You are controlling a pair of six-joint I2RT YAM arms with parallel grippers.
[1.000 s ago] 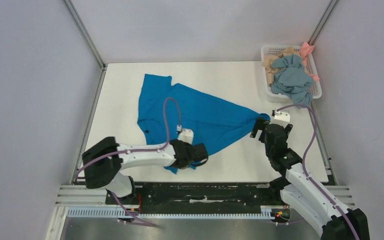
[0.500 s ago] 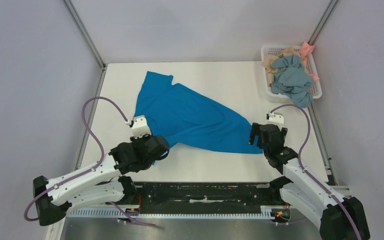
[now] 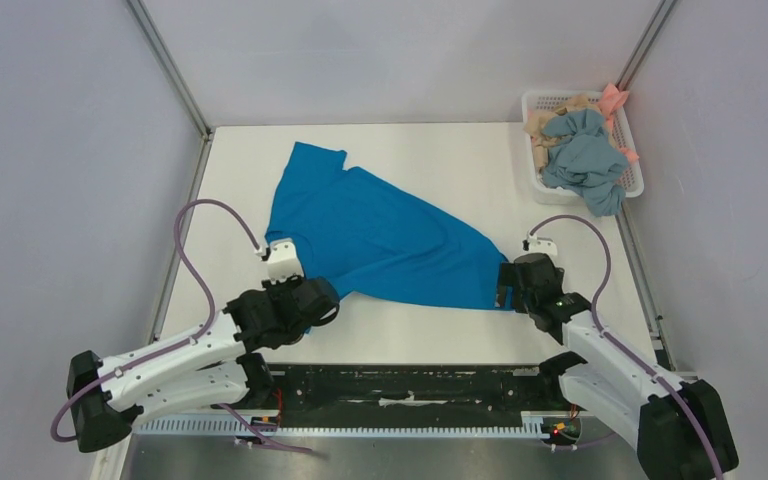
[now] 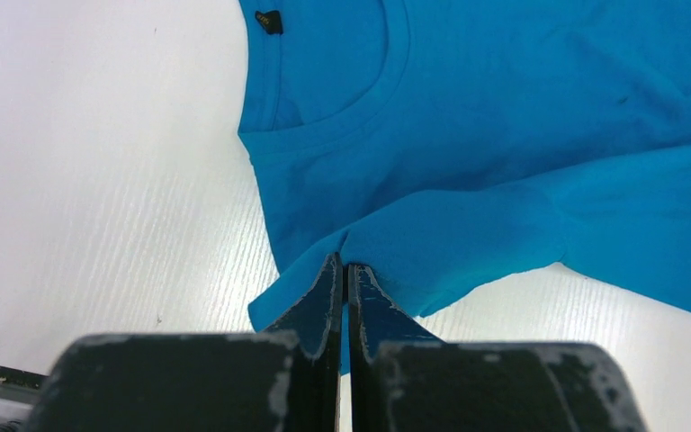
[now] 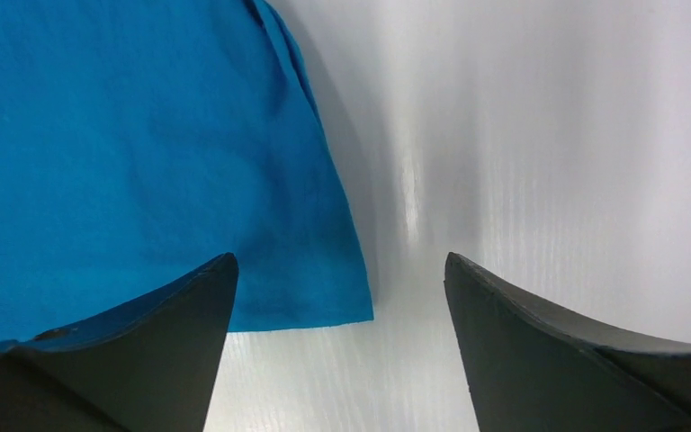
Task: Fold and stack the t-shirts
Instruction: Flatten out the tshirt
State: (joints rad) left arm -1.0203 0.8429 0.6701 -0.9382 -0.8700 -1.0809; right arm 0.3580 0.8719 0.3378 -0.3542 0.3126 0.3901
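White table [image 3: 440, 160] between grey walls [image 3: 60, 200], a white plastic basket [image 3: 543, 100] at its far right corner

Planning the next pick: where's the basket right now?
In the top view, the white basket sits at the table's far right corner, beyond the right gripper.

Left end effector [image 4: 344, 270] clamped, right end effector [image 5: 340, 263] spread wide
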